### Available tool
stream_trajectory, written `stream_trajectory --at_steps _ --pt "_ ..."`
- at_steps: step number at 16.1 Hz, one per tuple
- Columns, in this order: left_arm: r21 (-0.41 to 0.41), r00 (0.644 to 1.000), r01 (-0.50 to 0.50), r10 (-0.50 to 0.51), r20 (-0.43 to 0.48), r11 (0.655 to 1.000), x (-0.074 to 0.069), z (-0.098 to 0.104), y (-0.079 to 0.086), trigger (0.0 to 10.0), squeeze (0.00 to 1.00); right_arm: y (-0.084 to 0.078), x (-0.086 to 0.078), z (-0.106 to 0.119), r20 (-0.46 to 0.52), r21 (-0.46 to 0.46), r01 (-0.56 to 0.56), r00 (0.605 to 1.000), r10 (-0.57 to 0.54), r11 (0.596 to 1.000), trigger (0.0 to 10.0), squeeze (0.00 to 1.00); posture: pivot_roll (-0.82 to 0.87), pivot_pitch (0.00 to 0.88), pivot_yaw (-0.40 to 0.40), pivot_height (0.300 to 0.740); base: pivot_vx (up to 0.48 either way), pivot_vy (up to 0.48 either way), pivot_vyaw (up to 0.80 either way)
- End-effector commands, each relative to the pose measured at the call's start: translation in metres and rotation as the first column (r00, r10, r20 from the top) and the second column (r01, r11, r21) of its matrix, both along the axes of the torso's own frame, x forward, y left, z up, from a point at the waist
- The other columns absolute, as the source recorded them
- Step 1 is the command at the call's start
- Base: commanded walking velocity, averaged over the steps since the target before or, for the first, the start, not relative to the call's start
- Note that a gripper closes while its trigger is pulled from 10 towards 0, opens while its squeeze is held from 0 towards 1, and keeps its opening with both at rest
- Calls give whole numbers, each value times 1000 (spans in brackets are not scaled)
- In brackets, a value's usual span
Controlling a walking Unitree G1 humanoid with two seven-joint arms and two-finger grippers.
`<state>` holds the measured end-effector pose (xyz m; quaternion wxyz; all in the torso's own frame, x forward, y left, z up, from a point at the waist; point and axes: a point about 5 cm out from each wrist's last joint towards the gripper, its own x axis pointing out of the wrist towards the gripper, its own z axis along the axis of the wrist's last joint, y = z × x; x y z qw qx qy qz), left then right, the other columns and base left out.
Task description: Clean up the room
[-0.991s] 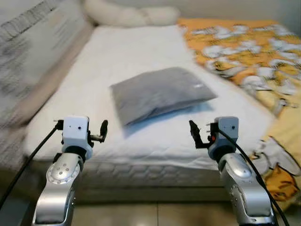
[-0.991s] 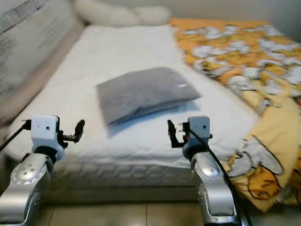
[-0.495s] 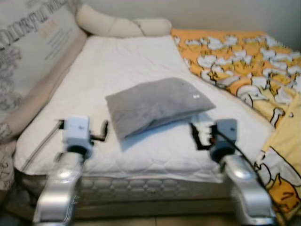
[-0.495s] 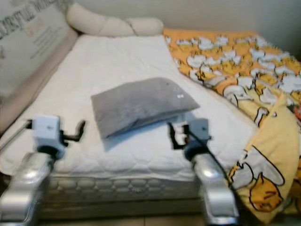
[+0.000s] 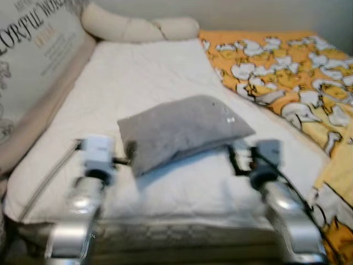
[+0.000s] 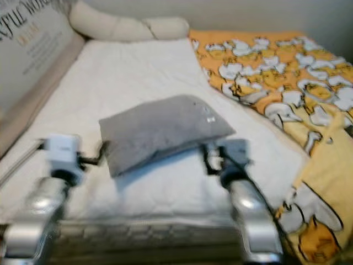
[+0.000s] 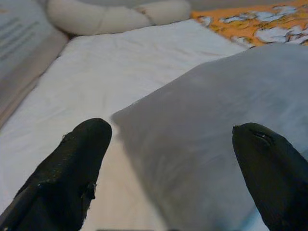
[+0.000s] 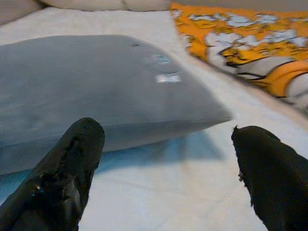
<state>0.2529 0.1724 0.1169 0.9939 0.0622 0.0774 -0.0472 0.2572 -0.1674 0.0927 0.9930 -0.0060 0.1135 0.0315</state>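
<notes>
Now we reach both arms toward the grey pillow (image 5: 182, 130).
Our left gripper (image 7: 173, 159) and right gripper (image 8: 168, 163) hold fingers spread above the white mattress (image 5: 149, 72); a duck-print blanket (image 5: 287, 66) lies beside.

pillow (image 5: 182, 130): plain grey, with a small white tag
mattress (image 5: 143, 72): white, quilted
blanket (image 5: 287, 66): orange-yellow with a white duck print
bolster (image 5: 138, 27): cream
headboard (image 5: 33, 49): pale grey with dark lettering
fingers (image 7: 72, 178): black
arms (image 5: 77, 215): silver
</notes>
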Motion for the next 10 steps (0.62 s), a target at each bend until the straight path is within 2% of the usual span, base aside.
stream_trajectory --at_steps 1,7,10 --pt "24 1000 -21 21 11 999 0 3 9 10000 0 8 3 5 21 17 -23 1000 22 1000 10000 0 5 0 6 740 292 0 0" --pt "25 1000 -19 18 10 1000 0 3 8 10000 0 7 3 4 12 -3 -29 1000 29 1000 10000 0 6 0 7 740 288 0 0" --pt "25 1000 -18 18 7 1000 1 3 8 10000 0 7 2 3 10 -1 -28 1000 28 1000 10000 0 5 0 7 740 0 0 0"
